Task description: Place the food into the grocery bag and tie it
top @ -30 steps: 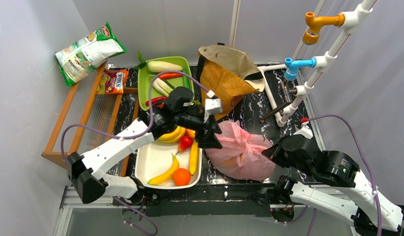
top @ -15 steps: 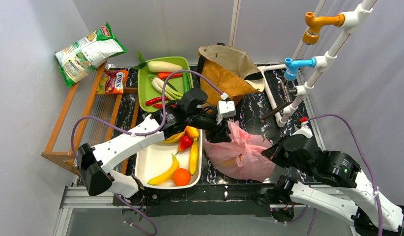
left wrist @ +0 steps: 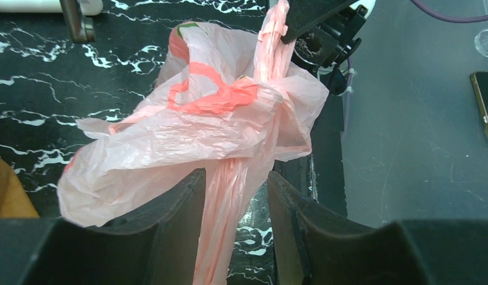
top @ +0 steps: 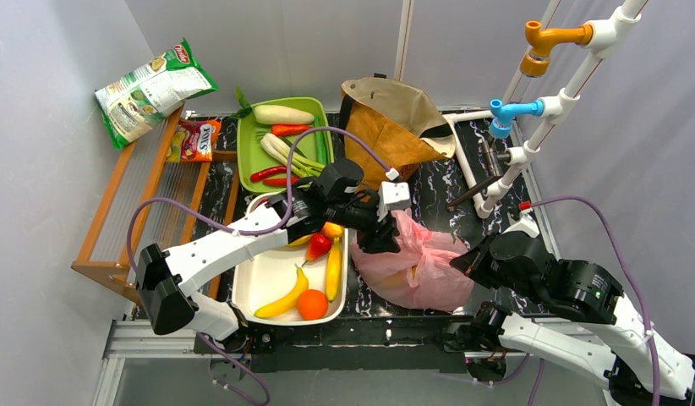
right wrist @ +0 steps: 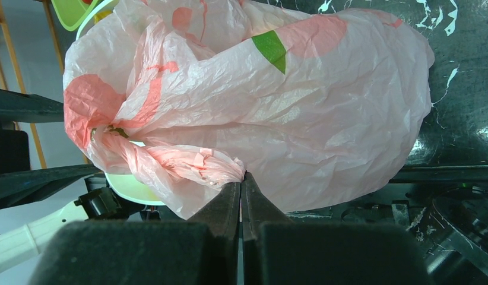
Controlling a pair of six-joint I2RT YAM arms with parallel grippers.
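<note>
The pink grocery bag (top: pixel 416 262) lies bulging on the black marbled table, right of the white tray (top: pixel 259 275). My left gripper (top: pixel 376 241) is open at the bag's left edge, and one twisted handle strand (left wrist: pixel 230 202) runs between its jaws. My right gripper (top: pixel 462 258) is shut on the other bunched handle (right wrist: pixel 200 166) at the bag's right side. Toy food lies in the tray: a banana (top: pixel 282 299), an orange (top: pixel 312 304), a second banana (top: pixel 333 271) and a red piece (top: pixel 319 245).
A green tray (top: pixel 255 156) of radish, leeks and peppers stands behind the white tray. A brown paper bag (top: pixel 391 127) lies at the back centre. A wooden rack (top: pixel 141 203) with crisp packets is on the left. A white pipe frame (top: pixel 530 127) rises on the right.
My left arm has moved slightly right at the bag's left edge. The handle strand now lies between its open jaws. The right gripper has stayed put.
</note>
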